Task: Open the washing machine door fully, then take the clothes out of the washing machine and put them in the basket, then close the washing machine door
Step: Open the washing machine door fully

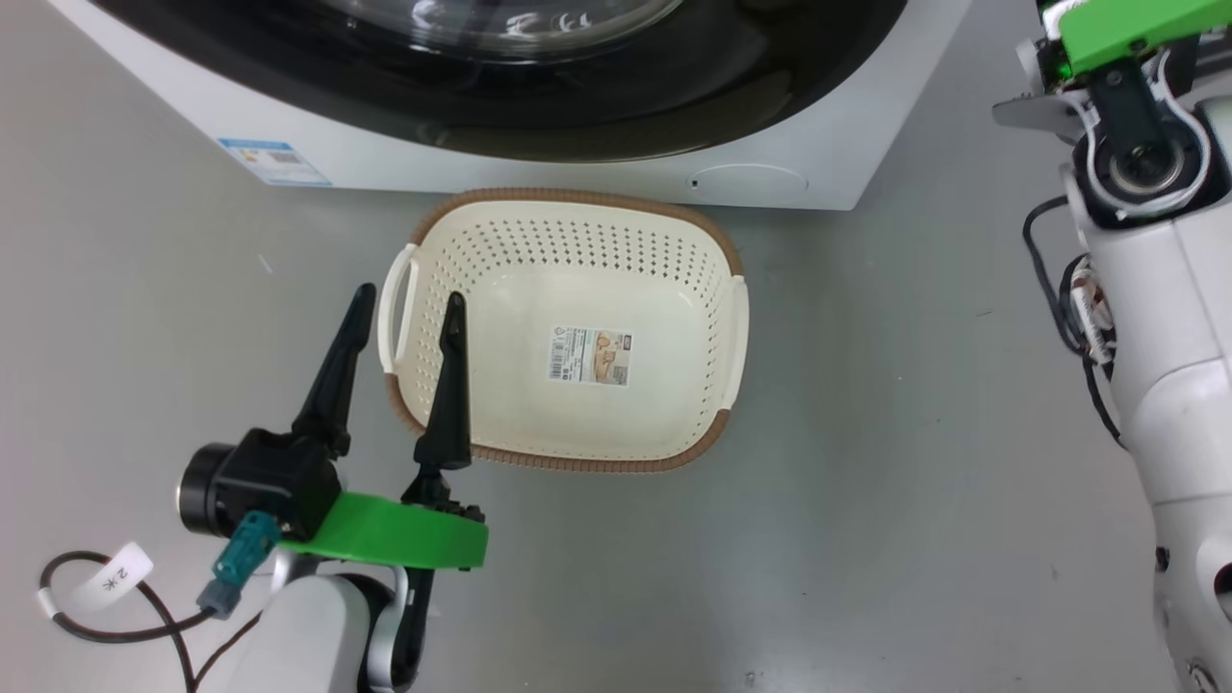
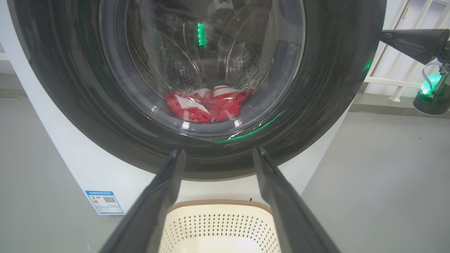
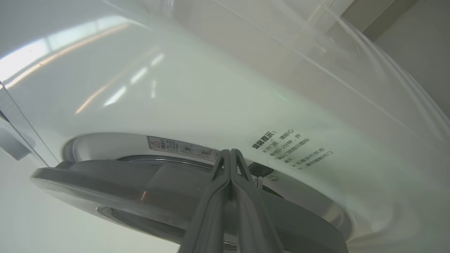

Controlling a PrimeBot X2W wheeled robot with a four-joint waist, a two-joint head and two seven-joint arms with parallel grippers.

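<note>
Lower left of the head view, the left end effector [image 1: 409, 294] spreads its two fingers wide on nothing at the left edge of the one basket [image 1: 674, 289]. The right end effector [image 3: 230, 154] is pinched shut, bare, tips at the edge of the washing machine door [image 2: 334, 88]. Behind its glass, one heap of clothes [image 2: 207, 105] lies mid-frame, garments too bunched to count; the washing machine [image 1: 481, 168] is cut off above.
</note>
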